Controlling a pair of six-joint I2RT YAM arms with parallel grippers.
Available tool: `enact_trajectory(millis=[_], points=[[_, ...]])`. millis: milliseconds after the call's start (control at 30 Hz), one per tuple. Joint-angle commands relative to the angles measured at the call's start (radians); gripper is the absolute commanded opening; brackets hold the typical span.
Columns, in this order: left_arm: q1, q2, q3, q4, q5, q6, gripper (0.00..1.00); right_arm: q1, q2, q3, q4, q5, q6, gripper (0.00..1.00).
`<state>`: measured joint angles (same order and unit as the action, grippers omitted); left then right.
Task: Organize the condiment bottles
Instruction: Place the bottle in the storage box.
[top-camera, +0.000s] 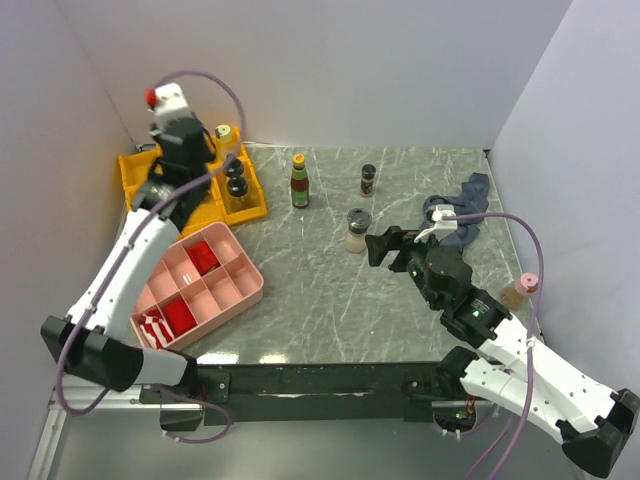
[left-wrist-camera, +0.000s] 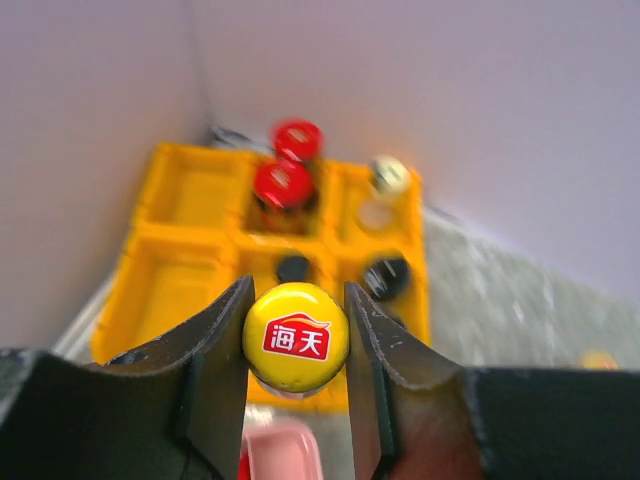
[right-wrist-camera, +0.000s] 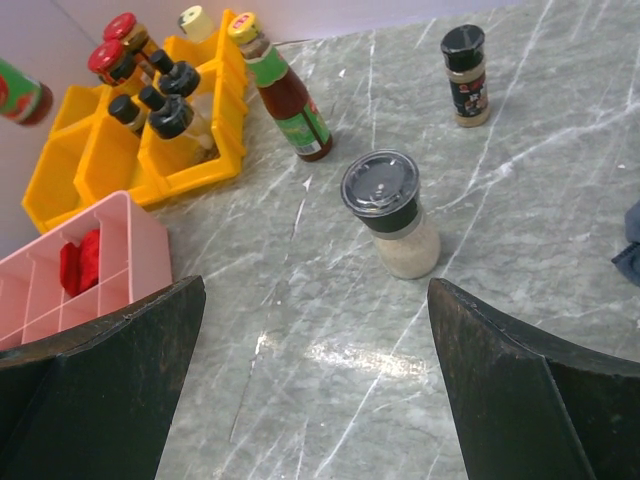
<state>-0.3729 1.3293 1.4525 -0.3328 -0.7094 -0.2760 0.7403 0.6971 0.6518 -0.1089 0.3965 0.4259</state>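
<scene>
Left gripper (left-wrist-camera: 297, 305) pinching yellow-capped bottle (left-wrist-camera: 296, 340), right gripper (right-wrist-camera: 316, 300) spread, pale shaker (right-wrist-camera: 395, 220) just ahead

Bright, even overhead light, soft short shadows; left wrist view has yellow rack (left-wrist-camera: 165, 270) and everything behind it blurred, only yellow bottle cap (left-wrist-camera: 296, 336) in front sharp; right wrist sharp, glare patch on table (right-wrist-camera: 520, 200) down-right of rack.

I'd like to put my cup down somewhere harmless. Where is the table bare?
Widest bare patch: the near middle of the table, between the pink tray and the right arm. A smaller one lies far right, between the black-capped spice jar and the cloth. The yellow bin is crowded with bottles.
</scene>
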Motion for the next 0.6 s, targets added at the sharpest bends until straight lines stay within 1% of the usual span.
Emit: enact_trajectory(millis=[0, 33, 67, 167, 200, 267, 367, 567], points=[[0.187, 0.074, 0.167, 0.155, 0.074, 0.005, 0.01, -0.005, -0.027, -0.003, 0.048, -0.025, 0.005, 1.00], [0.219, 0.112, 0.186, 0.159, 0.086, -0.003, 0.01, -0.005, -0.027, -0.003, 0.048, -0.027, 0.005, 1.00], [0.277, 0.132, 0.203, 0.164, 0.120, -0.018, 0.01, -0.005, -0.027, -0.003, 0.049, -0.028, 0.005, 1.00], [0.360, 0.215, 0.270, 0.170, 0.201, -0.055, 0.01, -0.007, -0.025, -0.003, 0.054, -0.036, 0.002, 1.00], [0.414, 0.235, 0.305, 0.172, 0.221, -0.061, 0.01, -0.007, -0.024, -0.003, 0.057, -0.036, 0.002, 1.00], [0.471, 0.307, 0.344, 0.181, 0.252, -0.068, 0.01, -0.007, -0.019, -0.006, 0.061, -0.047, 0.001, 1.00], [0.520, 0.402, 0.443, 0.195, 0.294, -0.060, 0.01, -0.005, -0.005, -0.009, 0.074, -0.059, -0.003, 1.00], [0.592, 0.576, 0.568, 0.230, 0.347, -0.040, 0.01, -0.007, 0.030, 0.003, 0.069, -0.065, 0.002, 1.00]])
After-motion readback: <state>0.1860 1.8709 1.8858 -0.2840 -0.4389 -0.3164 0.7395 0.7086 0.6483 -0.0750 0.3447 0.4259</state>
